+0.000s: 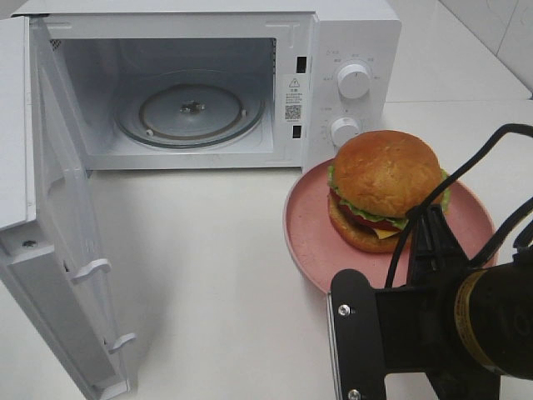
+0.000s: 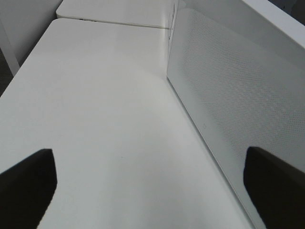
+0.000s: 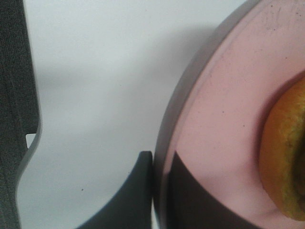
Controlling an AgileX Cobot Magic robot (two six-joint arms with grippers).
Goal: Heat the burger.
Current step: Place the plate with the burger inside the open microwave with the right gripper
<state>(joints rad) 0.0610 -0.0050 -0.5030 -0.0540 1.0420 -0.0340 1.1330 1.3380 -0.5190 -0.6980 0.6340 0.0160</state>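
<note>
**Burger on plate, right end effector clamped on the rim, oven mouth at 10 o'clock**

The burger (image 1: 385,190) stands upright toward 1 o'clock on the pink plate (image 1: 308,225). It is round, so it has no long axis in plan. It lies close at 12 o'clock from the right end effector (image 3: 160,164), which is closed on the plate's near rim, one finger on the top face and one outside. The left end effector (image 2: 147,160) is spread wide and empty beside the open door (image 1: 58,208), well apart. Judgement: this is the right arm's job. The turntable (image 1: 191,112) lies at 10 o'clock across the bare surface (image 1: 200,275), and the microwave (image 1: 350,50) front panel is near the plate.
</note>
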